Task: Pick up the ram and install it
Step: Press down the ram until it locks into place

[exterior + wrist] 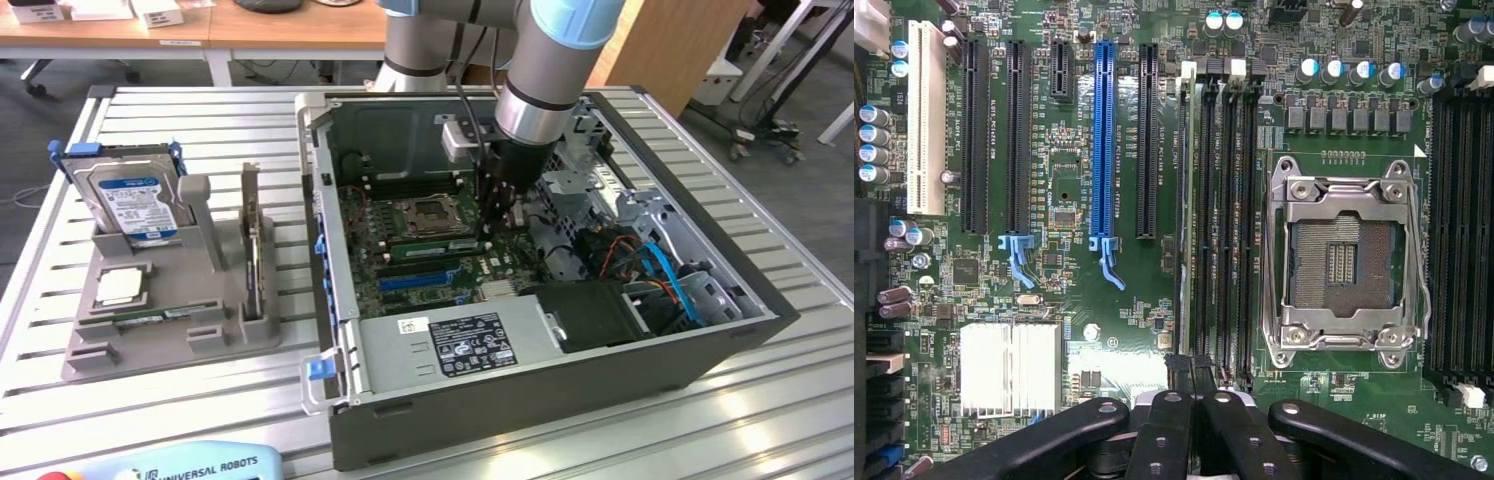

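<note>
A ram [434, 243], a thin green stick, stands in a slot of the motherboard beside the empty processor socket [430, 212] inside the open computer case [534, 395]. My gripper [498, 228] reaches down into the case at one end of that stick. In the wrist view the ram [1186, 220] appears edge-on in its slot, running away from my gripper [1190, 372]. The two dark fingertips [1176, 370] are shut together right at the stick's near end; I cannot tell whether they touch it. The socket [1344, 260] lies alongside.
A grey holder [200, 340] on the exterior view's left carries a silver-and-blue hard drive [134, 205], a square silver processor chip [118, 287] and a second green stick [144, 318]. Blue and black expansion slots [1104, 150], a heatsink [1009, 368], cables and a drive cage crowd the case.
</note>
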Controlling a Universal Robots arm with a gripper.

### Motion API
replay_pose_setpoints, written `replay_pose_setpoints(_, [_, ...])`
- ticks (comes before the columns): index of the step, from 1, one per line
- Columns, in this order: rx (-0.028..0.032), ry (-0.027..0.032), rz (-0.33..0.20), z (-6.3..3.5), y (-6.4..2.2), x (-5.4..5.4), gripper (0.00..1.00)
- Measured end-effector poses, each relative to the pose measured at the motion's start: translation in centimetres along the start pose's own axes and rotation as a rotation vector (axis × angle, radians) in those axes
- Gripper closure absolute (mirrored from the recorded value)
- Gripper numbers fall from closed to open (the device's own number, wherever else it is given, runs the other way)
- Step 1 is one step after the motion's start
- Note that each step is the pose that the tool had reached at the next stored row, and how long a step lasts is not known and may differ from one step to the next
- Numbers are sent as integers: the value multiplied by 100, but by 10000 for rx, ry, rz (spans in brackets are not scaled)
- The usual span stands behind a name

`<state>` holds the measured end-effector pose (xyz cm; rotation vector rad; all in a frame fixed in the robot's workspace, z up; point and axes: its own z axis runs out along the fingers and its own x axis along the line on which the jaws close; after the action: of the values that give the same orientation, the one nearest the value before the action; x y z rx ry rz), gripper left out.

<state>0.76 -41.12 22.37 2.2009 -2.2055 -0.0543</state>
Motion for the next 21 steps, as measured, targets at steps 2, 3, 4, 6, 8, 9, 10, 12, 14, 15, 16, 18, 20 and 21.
replay_pose_setpoints(2, [1, -3, 0, 1, 0, 0, 90])
replay_pose_setpoints(3, [1, -3, 0, 1, 0, 0, 90])
replay_pose_setpoints(4, [1, -3, 0, 3, 0, 0, 90])
replay_pose_setpoints(6, [2, -3, 0, 9, -1, 0, 90])
replay_pose_setpoints(8, [0, -2, 0, 9, 0, 0, 90])
replay_pose_setpoints(9, [0, -2, 0, 9, 0, 0, 90])
replay_pose_setpoints(10, [0, -2, 0, 9, 0, 0, 90])
replay_pose_setpoints(12, [1, -3, 0, 10, 0, 0, 90])
replay_pose_setpoints(14, [1, -2, 0, 14, -1, 0, 90])
replay_pose_setpoints(15, [0, -3, 0, 14, 0, 0, 90])
replay_pose_setpoints(16, [0, -3, 0, 15, -1, 0, 90])
replay_pose_setpoints(18, [1, -4, 0, 15, -1, 0, 90])
replay_pose_setpoints(20, [1, -4, 0, 15, -1, 0, 90])
replay_pose_setpoints(21, [1, -7, 0, 14, 0, -1, 90])
